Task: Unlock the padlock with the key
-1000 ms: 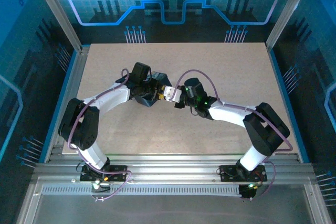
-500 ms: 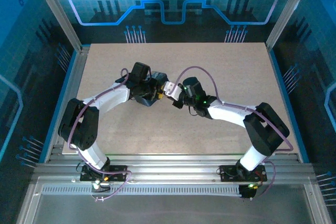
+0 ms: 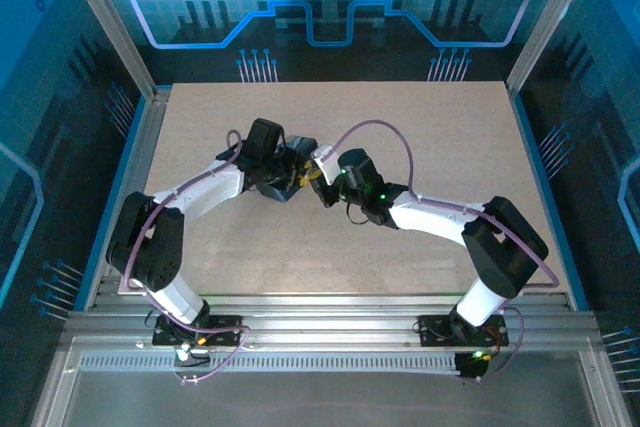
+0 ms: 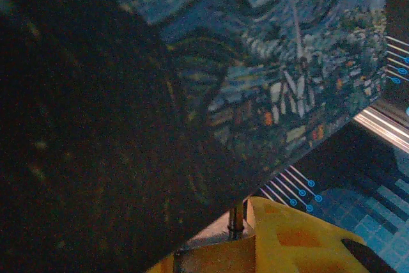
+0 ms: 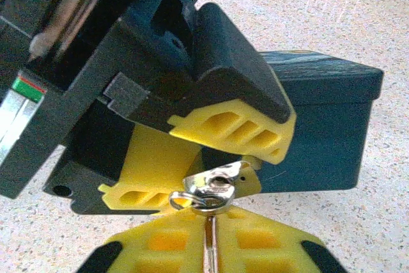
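Shiny metal key (image 5: 216, 185), smooth printed box (image 5: 319, 126), speckled matt table (image 5: 287, 4)

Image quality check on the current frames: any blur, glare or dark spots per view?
Top external: evenly lit, sharp, blue glow on the walls. Left wrist: the box sits too close, blurred, left half almost black. Right wrist: bright and sharp on the key, slight glare on its metal.

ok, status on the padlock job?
Left gripper clamped on padlock. Right gripper pinching key, its end at what looks like the padlock. Locked or open: can't tell. No obstruction seen.
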Controlling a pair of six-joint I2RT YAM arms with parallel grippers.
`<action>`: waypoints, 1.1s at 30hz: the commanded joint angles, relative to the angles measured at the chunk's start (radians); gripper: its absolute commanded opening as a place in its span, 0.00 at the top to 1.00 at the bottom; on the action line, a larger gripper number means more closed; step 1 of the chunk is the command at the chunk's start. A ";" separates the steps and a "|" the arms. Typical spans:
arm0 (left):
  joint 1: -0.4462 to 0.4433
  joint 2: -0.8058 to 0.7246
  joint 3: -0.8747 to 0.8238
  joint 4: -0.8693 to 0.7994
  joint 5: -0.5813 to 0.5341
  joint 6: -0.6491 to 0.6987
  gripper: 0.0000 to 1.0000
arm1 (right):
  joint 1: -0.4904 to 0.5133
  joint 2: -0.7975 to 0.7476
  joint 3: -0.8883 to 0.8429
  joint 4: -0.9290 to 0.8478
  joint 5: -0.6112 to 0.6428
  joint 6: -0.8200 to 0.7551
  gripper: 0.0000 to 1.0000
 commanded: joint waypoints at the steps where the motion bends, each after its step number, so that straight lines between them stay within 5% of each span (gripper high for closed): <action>1: -0.027 -0.024 -0.017 0.028 0.073 -0.003 1.00 | 0.041 0.002 0.088 0.016 -0.025 -0.042 0.84; 15: -0.034 -0.032 -0.033 0.014 0.074 0.015 1.00 | 0.013 0.045 0.204 -0.095 -0.058 0.035 1.00; 22: -0.034 -0.038 -0.034 0.011 0.047 0.003 1.00 | -0.064 0.035 0.109 0.085 -0.152 0.481 1.00; 33: -0.033 -0.045 -0.025 -0.008 0.022 -0.005 1.00 | -0.053 0.016 -0.044 0.332 0.005 0.941 1.00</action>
